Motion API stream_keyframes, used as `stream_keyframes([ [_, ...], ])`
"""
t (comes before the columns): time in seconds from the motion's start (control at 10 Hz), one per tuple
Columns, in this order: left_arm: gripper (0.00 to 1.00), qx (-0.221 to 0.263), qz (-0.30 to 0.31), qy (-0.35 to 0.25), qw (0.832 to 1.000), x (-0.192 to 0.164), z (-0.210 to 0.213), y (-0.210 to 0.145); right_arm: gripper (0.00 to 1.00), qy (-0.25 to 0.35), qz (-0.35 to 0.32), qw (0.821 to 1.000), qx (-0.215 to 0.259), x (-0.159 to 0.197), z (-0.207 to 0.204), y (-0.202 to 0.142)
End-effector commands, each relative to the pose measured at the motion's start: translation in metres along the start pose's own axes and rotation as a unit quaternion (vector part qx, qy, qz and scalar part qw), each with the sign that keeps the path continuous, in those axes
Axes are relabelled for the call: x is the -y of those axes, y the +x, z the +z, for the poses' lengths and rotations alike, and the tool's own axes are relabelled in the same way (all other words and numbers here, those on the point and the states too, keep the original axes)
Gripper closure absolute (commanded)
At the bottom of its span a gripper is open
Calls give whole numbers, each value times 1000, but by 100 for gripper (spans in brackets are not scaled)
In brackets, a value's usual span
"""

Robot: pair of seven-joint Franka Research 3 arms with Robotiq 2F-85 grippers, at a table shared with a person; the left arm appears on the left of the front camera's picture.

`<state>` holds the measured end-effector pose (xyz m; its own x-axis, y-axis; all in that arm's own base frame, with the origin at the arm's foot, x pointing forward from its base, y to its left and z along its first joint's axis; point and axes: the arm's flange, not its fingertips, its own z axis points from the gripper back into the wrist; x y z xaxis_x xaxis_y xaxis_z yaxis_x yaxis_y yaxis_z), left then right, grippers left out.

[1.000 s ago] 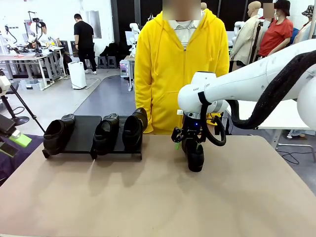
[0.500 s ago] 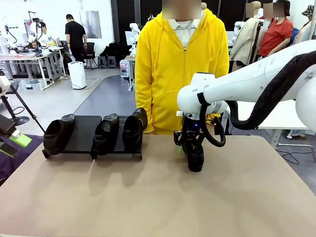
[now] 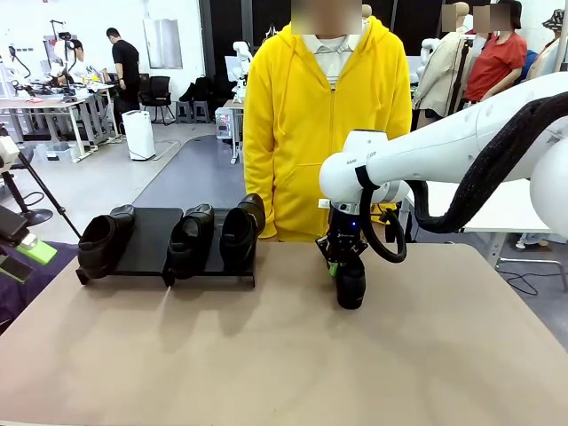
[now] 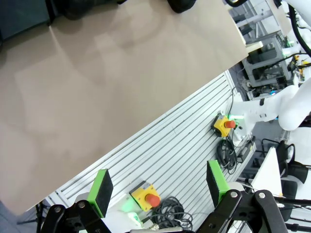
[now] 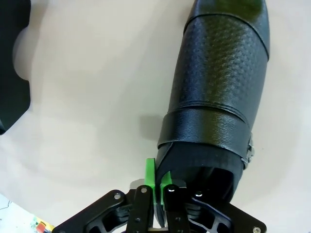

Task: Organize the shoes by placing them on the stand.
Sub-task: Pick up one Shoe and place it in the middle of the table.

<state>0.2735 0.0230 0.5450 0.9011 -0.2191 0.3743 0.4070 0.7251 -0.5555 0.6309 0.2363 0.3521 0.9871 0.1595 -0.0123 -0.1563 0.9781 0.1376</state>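
Small dark lettering sits on the white wrist housing of the right arm in the front view, too small to read; no other writing can be made out.

The fourth shoe stands on the tabletop right of the middle, near the far edge, toe toward the robot's side. In the right wrist view it is black, with a pebbled grain over the vamp, a smooth strap across the instep, a small metal buckle at one side and a glossy toe. The right hand is pressed together on the side wall of the shoe's opening at the heel end: the two green pads lie almost touching with the thin leather edge pinched between them.

The stand, a low matte-black sloped rack, sits toward the far left corner of the tabletop. Three black shiny shoes lie on it: one at its left end, two side by side on its right panel. A bare strip of the left panel shows between the first shoe and the other two.

The left hand is spread wide, its green pads well apart, off the tabletop's near edge above a slotted metal rail carrying yellow boxes with red buttons. The near half of the tabletop is bare. A person in a yellow hoodie stands at the far edge.
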Motion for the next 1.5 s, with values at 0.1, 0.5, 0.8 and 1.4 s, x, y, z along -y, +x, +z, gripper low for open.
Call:
stream_keyframes([
  [0.1,0,2,0,-8,1000,1,0,0,100,-17,-9,1000,-3,6,41,-20],
  [0.5,0,2,0,-8,1000,1,0,0,100,0,-62,998,23,-6,167,-146],
  [0.8,0,2,0,-8,1000,1,0,0,100,17,-68,998,-8,-34,164,-238],
  [1.4,0,2,0,-8,1000,1,0,0,100,10,-55,998,-23,-36,169,-244],
])
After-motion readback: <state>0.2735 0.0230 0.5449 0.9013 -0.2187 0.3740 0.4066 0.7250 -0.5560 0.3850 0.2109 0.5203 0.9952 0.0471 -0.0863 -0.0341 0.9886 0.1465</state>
